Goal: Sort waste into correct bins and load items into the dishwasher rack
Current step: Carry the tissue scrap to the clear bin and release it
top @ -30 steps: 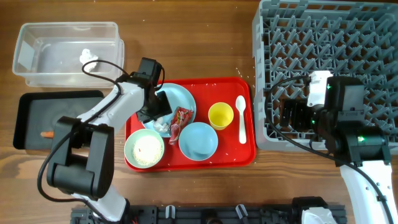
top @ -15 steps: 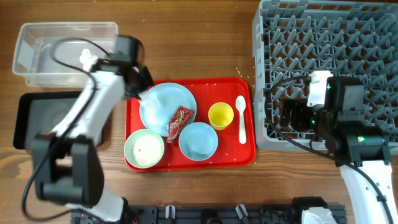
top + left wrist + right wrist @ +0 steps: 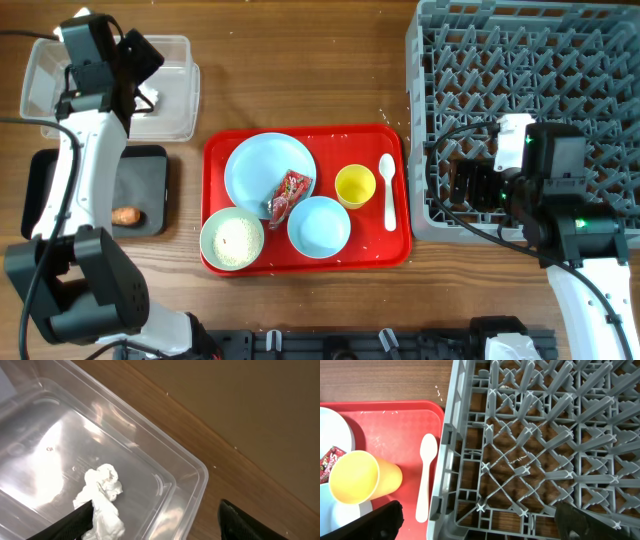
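My left gripper (image 3: pixel 143 68) hangs open over the right end of the clear tub (image 3: pixel 45 85). In the left wrist view its fingers (image 3: pixel 70 524) straddle the tub's corner wall (image 3: pixel 186 476) with nothing between them. A crumpled white tissue (image 3: pixel 102 495) lies on the tub floor by the left finger. A carrot piece (image 3: pixel 125 214) rests on the black tray (image 3: pixel 60 180). The red tray (image 3: pixel 385 250) carries the blue plate (image 3: pixel 262 165), red wrapper (image 3: pixel 290 192), blue bowl (image 3: pixel 319 226), green bowl (image 3: pixel 232 240) with rice, yellow cup (image 3: pixel 355 185) and white spoon (image 3: pixel 388 190). My right gripper (image 3: pixel 480 525) stands open over the rack's (image 3: pixel 530 80) left edge.
Loose rice grains dot the red tray and the wood between the tray and the rack. The rack's upright pegs (image 3: pixel 545 435) fill the right side. Bare wooden table (image 3: pixel 300 70) lies between the tub and the rack.
My left arm swung from the blue plate up-left to the clear tub. The tissue it picked off the plate is gone from there, and the jaws have opened over the tub. Right arm unmoved.
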Controlling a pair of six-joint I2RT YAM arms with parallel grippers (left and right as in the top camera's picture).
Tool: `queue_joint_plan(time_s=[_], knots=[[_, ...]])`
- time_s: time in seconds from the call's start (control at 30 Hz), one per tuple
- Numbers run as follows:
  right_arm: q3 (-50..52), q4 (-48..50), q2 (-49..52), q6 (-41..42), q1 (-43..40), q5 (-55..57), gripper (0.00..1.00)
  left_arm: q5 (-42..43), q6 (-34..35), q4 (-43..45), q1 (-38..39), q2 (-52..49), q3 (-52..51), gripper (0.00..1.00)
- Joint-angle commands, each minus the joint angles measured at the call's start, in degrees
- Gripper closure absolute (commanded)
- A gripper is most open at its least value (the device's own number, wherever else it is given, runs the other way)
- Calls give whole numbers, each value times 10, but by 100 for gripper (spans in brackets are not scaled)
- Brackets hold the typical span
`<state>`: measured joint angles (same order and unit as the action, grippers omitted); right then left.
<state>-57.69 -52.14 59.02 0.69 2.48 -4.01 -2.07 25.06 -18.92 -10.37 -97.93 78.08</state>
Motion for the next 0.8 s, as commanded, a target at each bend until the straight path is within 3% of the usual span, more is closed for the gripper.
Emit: queue_joint_plan(time_s=[0.0, 0.57, 0.77], knots=[[-12, 0, -1, 9, 3, -5, 0, 32, -19, 6, -1, 10, 3, 28], [-12, -5, 0, 10, 3, -5, 0, 10, -28, -83, 1, -31, -2, 18], [-12, -7, 0, 10, 3, -5, 0, 72, -28, -102, 5, -22, -2, 25]])
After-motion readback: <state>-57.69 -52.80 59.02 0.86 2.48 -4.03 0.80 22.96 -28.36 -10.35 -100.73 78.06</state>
